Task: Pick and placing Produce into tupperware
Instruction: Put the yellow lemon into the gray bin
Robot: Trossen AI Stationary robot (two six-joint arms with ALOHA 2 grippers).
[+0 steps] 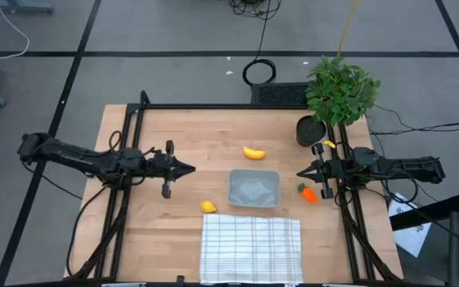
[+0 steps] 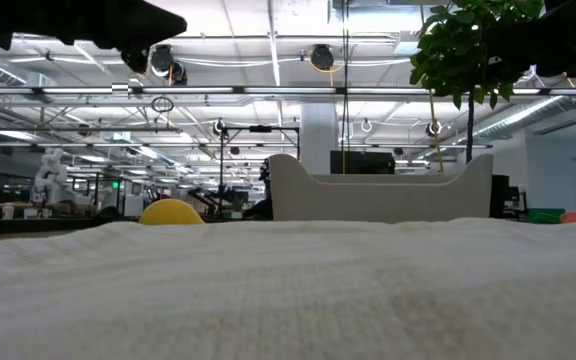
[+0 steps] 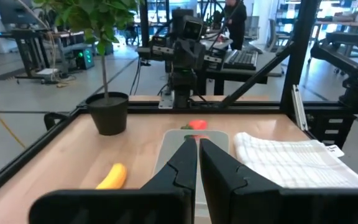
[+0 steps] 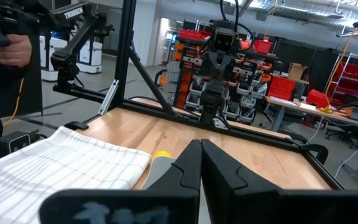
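My left gripper (image 1: 188, 169): fingers pressed together, nothing between them, held over bare wood on the left half of the table (image 1: 174, 223) and pointing toward the centre. In its own wrist view the two fingers (image 3: 182, 168) meet with only a thin seam.

My right gripper (image 1: 303, 173): likewise closed and empty, over the right side of the table, tips pointing inward at the left one. Its fingers (image 4: 188, 168) also meet in the wrist view.

Tupperware (image 1: 254, 188): square, translucent grey, between my two grippers, nearer the right one. Nothing lies inside it. From table height its pale wall (image 2: 378, 195) rises behind the cloth.

Banana (image 1: 254, 153): yellow, curved, on the wood just beyond the container's far edge; apart from it.

Lemon (image 1: 208, 207): small, yellow-orange, just beside the cloth's far left corner, left of and nearer than the container.

Carrot (image 1: 307, 192): orange, green top, on the wood just right of the container, almost under my right gripper.

Cloth (image 1: 251, 249): white, checked, flat at the near edge, close to the container.

Potted plant (image 1: 339, 89): leafy, black pot (image 1: 310, 130), far right corner.
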